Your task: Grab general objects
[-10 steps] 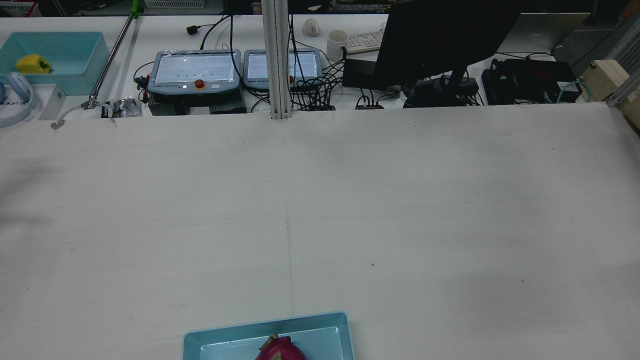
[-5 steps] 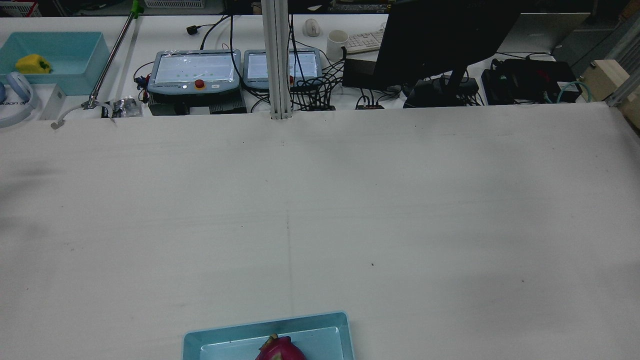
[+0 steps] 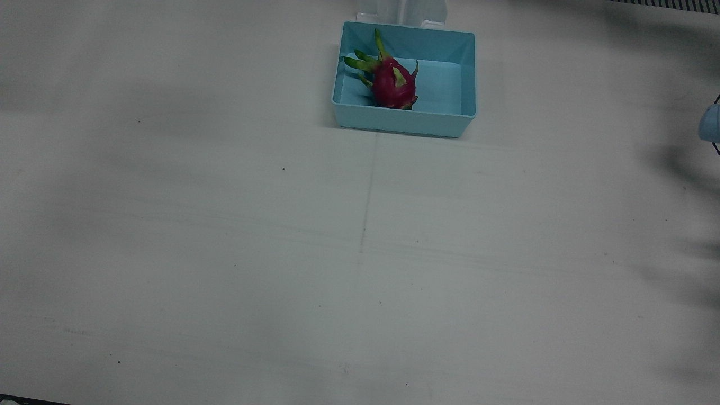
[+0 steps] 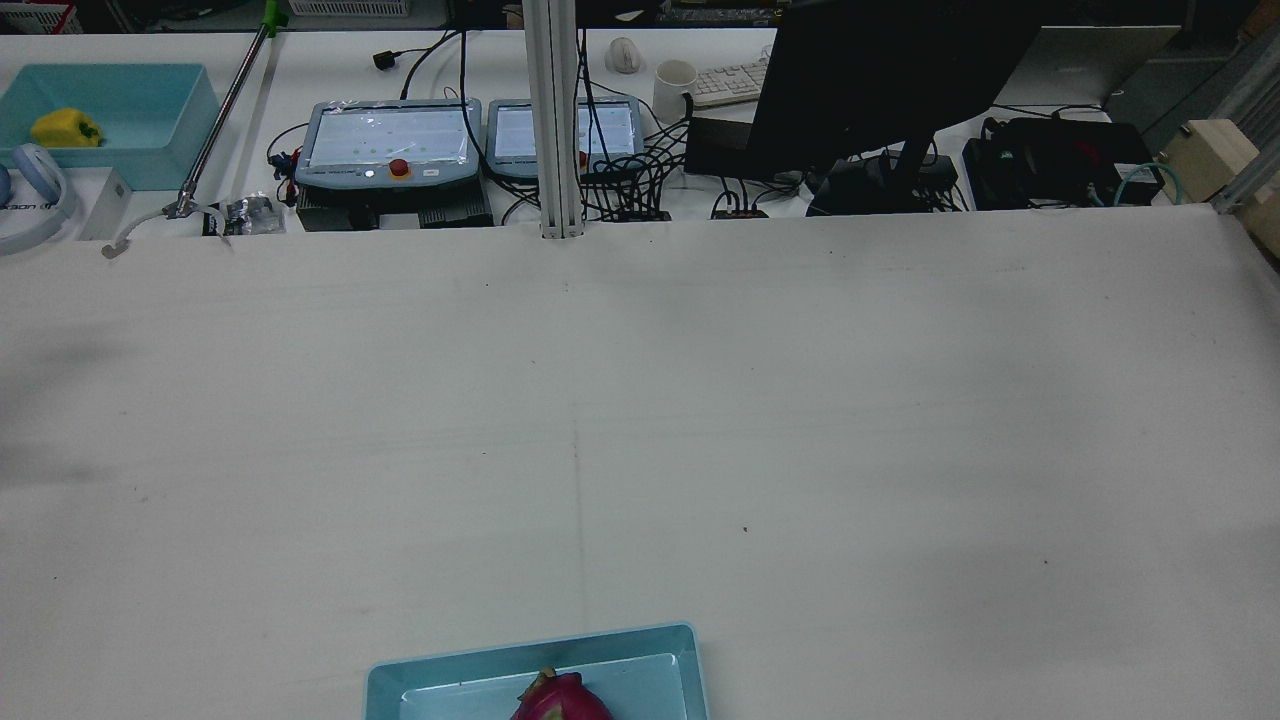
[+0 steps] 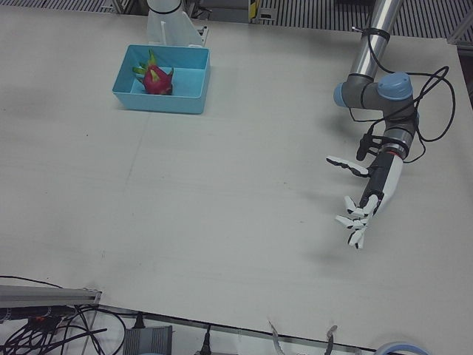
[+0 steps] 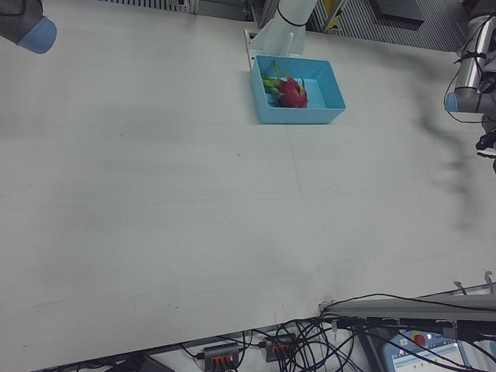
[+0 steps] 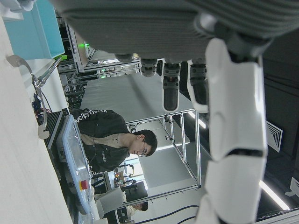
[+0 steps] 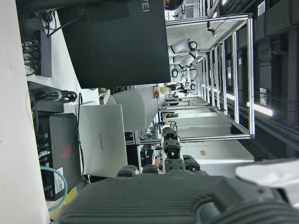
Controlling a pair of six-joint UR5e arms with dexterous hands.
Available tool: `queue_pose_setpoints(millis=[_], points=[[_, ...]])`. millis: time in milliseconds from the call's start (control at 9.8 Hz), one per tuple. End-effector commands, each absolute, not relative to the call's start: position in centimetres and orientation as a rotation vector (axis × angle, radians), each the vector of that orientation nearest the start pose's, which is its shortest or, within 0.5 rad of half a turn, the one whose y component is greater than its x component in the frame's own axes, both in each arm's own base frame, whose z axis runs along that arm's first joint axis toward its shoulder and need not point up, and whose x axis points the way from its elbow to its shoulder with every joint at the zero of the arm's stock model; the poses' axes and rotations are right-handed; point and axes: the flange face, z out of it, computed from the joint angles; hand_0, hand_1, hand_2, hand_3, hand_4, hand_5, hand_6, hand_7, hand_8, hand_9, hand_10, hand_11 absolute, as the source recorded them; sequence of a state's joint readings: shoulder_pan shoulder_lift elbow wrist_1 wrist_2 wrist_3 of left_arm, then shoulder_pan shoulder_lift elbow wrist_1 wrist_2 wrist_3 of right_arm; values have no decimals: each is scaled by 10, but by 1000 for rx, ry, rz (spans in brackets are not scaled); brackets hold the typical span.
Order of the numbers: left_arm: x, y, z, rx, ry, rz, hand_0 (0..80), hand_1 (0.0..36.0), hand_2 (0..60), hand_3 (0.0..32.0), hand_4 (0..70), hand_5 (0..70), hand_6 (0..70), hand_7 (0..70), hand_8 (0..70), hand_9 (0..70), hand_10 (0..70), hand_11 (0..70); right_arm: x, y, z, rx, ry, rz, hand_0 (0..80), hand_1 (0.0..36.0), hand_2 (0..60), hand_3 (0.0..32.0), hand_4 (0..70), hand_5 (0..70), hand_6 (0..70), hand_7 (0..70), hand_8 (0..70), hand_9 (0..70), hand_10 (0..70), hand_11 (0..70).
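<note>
Broadly, the worktop (image 3: 225,253) lay bare except for the blue bin (image 3: 464,79) near the robot's pedestals, holding a dragon fruit (image 3: 394,84). The left hand (image 5: 366,200) hovered well away, fingers spread, empty; the right hand was open and empty too. The fruit looked firm and fairly heavy, its scales fragile, best cupped around the body.

A robotics lab: a UR5e arm (image 5: 369,81) over a white table (image 4: 640,420), teach pendants (image 4: 390,145), monitor (image 4: 880,70), cable tangles (image 4: 650,170), aluminium framing (image 8: 224,74).
</note>
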State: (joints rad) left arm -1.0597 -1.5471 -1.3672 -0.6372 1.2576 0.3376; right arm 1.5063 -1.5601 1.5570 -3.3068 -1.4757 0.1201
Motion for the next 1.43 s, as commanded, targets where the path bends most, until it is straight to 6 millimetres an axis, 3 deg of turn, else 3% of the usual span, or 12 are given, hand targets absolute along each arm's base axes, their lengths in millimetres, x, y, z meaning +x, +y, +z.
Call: queue_pose_setpoints(millis=[0, 816, 918, 1020, 1122, 1327], points=[[101, -515, 728, 52, 2448, -1609, 800, 360, 600, 0, 0, 700, 49, 464, 30, 126, 0, 0, 112, -486, 704, 70, 1962, -2319, 0, 0, 0, 0, 0, 0, 0, 0, 0, 0, 0, 0], [99, -515, 729, 70, 2442, -1610, 800, 360, 600, 0, 0, 700, 36, 504, 37, 142, 0, 0, 112, -486, 703, 70, 1964, -2317, 0, 0, 0, 0, 0, 0, 0, 0, 0, 0, 0, 0], [98, -515, 728, 73, 2447, -1609, 554, 360, 600, 0, 0, 700, 34, 498, 26, 135, 0, 0, 111, -486, 703, 72, 1964, -2318, 0, 0, 0, 0, 0, 0, 0, 0, 0, 0, 0, 0], [93, -505, 736, 77, 2448, -1605, 461, 144, 307, 0, 27, 700, 57, 507, 18, 134, 0, 0, 112, -486, 704, 72, 1961, -2318, 0, 0, 0, 0, 0, 0, 0, 0, 0, 0, 0, 0], [89, -500, 739, 91, 2455, -1618, 457, 0, 0, 0, 109, 700, 83, 525, 22, 141, 0, 0, 112, -486, 704, 70, 1962, -2319, 0, 0, 0, 0, 0, 0, 0, 0, 0, 0, 0, 0], [88, -499, 740, 97, 2455, -1622, 194, 0, 0, 0, 74, 700, 71, 496, 9, 124, 0, 0, 112, -486, 704, 72, 1961, -2318, 0, 0, 0, 0, 0, 0, 0, 0, 0, 0, 0, 0]])
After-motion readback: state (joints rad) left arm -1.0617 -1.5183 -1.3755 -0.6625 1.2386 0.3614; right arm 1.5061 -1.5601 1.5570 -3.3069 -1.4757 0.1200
